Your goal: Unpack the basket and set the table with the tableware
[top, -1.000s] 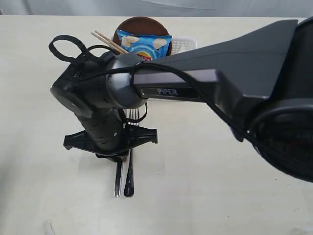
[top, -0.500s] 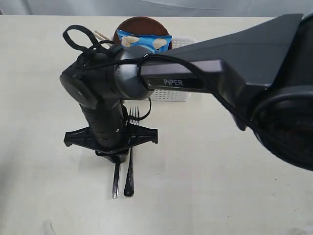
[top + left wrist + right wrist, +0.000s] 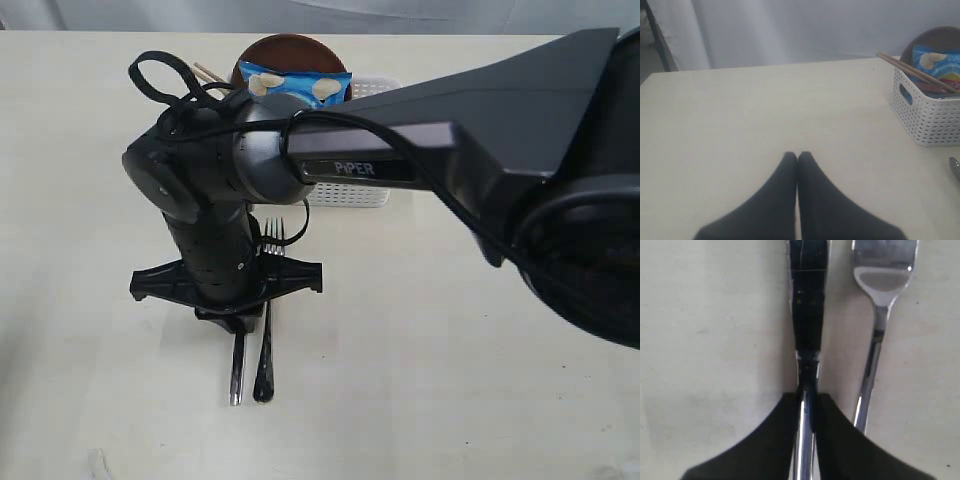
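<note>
The left hand hangs over bare table with its 2 fingers pressed together, holding nothing. Toward the middle of the exterior view, the right hand points down at the table. Its 2 fingers are pinched narrowly on the handle of the steel knife, which lies flat. The fork lies just beside the knife and parallel to it, tines toward the basket. Further right and behind, this white basket stands on the table, holding 2 chopsticks, a blue chips bag and the dark brown plate on edge.
</note>
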`<action>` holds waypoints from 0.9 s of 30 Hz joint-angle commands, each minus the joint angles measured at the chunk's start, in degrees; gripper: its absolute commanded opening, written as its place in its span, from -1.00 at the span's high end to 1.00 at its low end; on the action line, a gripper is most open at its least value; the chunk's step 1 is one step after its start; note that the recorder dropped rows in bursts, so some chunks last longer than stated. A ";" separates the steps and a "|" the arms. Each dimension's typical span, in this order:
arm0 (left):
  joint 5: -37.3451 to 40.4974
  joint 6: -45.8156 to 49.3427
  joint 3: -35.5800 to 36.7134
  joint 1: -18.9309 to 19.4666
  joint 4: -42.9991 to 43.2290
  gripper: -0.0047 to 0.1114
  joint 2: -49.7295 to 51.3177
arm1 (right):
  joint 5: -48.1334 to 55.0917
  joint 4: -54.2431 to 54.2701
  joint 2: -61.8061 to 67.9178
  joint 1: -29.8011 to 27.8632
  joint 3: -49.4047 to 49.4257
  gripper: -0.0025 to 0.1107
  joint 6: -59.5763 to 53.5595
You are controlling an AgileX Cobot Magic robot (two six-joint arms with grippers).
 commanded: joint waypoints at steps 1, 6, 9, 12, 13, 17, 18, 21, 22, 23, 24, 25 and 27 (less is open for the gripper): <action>-0.41 0.09 0.15 0.21 -0.06 0.92 -0.26 | -0.14 0.60 -0.38 -0.30 0.27 0.31 -0.44; -0.41 0.09 0.15 0.21 -0.62 0.92 -0.26 | -0.14 0.60 -0.53 -0.30 0.18 0.02 -2.18; -0.41 0.09 0.15 0.21 -0.62 0.92 -0.26 | 0.07 0.17 -1.59 -0.30 -0.65 0.02 -4.50; -0.41 0.09 0.15 0.21 -0.62 0.92 -0.26 | 0.32 0.16 -3.32 -0.30 -3.28 0.02 -6.95; -0.41 0.09 0.15 0.21 -0.62 0.92 -0.26 | 0.32 0.16 -4.03 -0.30 -4.39 0.02 -7.56; -0.41 0.09 0.15 0.21 -0.62 0.92 -0.26 | 1.72 -4.79 -6.84 -0.58 -8.64 0.02 -8.46; -0.41 0.09 0.15 0.21 -0.62 0.92 -0.26 | 2.74 -6.23 -7.41 -1.07 -9.87 0.02 -7.83; -0.41 0.09 0.15 0.21 -0.62 0.92 -0.26 | 7.24 -8.05 -8.71 -4.02 -13.65 0.02 -7.64; -0.41 0.09 0.15 0.21 -0.62 0.92 -0.26 | 9.11 -8.05 -8.95 -5.37 -15.28 0.02 -8.30; -0.41 0.09 0.15 0.21 -0.62 0.92 -0.26 | 9.98 -8.05 -9.17 -6.78 -16.35 0.02 -9.05; -0.41 0.09 0.15 0.21 -0.62 0.92 -0.26 | 9.98 -8.05 -9.17 -8.16 -17.59 0.02 -9.96; -0.41 0.09 0.15 0.21 -0.62 0.92 -0.26 | 9.98 -8.05 -9.22 -9.52 -18.69 0.02 -10.91; -0.41 0.09 0.15 0.21 -0.62 0.92 -0.26 | 9.98 -8.20 -9.22 -11.75 -20.00 0.02 -13.58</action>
